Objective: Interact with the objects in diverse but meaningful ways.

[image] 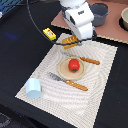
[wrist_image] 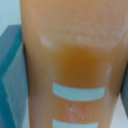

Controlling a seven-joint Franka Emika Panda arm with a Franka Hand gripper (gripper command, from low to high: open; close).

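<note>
Bread-like orange slab (image: 69,41) is held in the gripper (image: 80,38), above the far edge of the striped placemat (image: 102,80). In the wrist view the slab (wrist_image: 75,65) fills nearly the whole picture, blurred, with two pale cuts across it; the jaws are closed on it.

Taking the placemat as a clock face in the exterior view, the slab is near twelve. Just past it toward the centre lies an orange-handled knife (image: 87,60). At the centre a red tomato (image: 73,64) rests on a tan round plate (image: 70,68). An orange-handled fork (image: 68,81) lies just beside the plate, toward six. A pale blue carton (image: 33,88) stands at about eight, on the mat's corner.

Off the mat, at about eleven, a small yellow box (image: 49,33) with red marks lies on the dark table (image: 20,45); its marks are too small to read. A grey pot (image: 99,14) stands beyond twelve.
</note>
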